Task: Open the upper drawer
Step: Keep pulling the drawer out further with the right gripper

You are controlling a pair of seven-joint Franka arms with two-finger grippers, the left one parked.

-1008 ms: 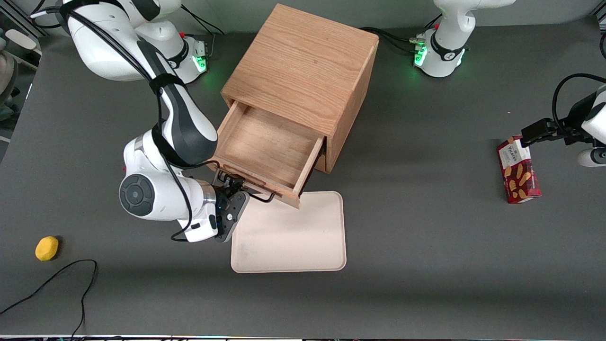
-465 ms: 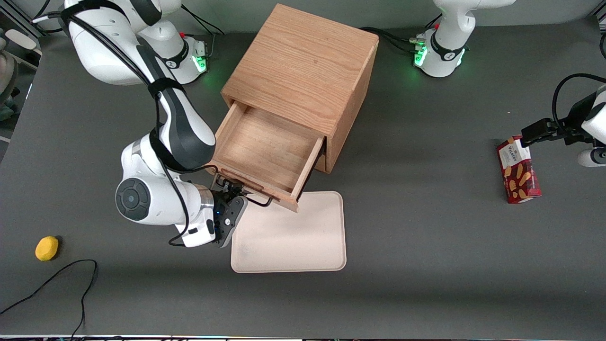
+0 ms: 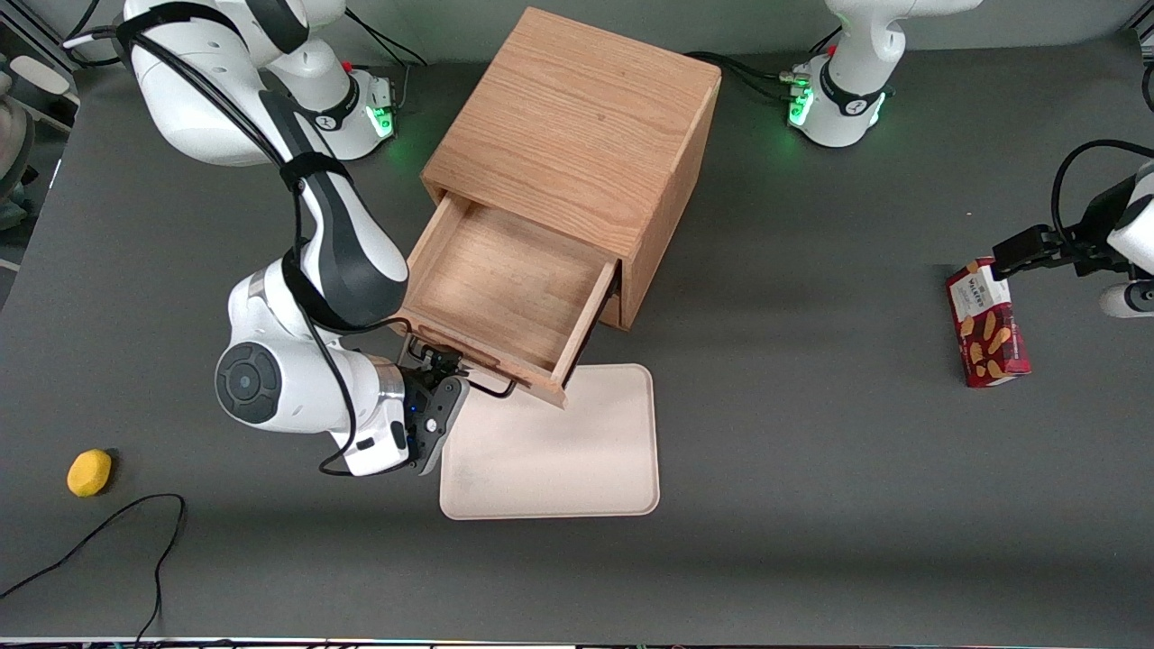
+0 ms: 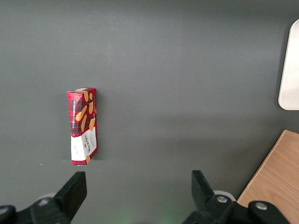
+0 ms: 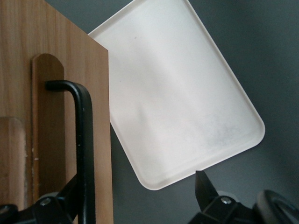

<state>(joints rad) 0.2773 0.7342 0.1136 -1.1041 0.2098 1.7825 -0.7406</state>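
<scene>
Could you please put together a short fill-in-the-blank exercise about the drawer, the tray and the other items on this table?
1. The upper drawer of the oak cabinet stands pulled out, and inside it is ____.
2. The end effector sits at the drawer's thin black ____.
3. The drawer's front corner overhangs the cream ____ lying flat on the table.
4. The red biscuit box lies toward the ____ arm's end of the table.

Missing words: empty; handle; tray; parked
</scene>
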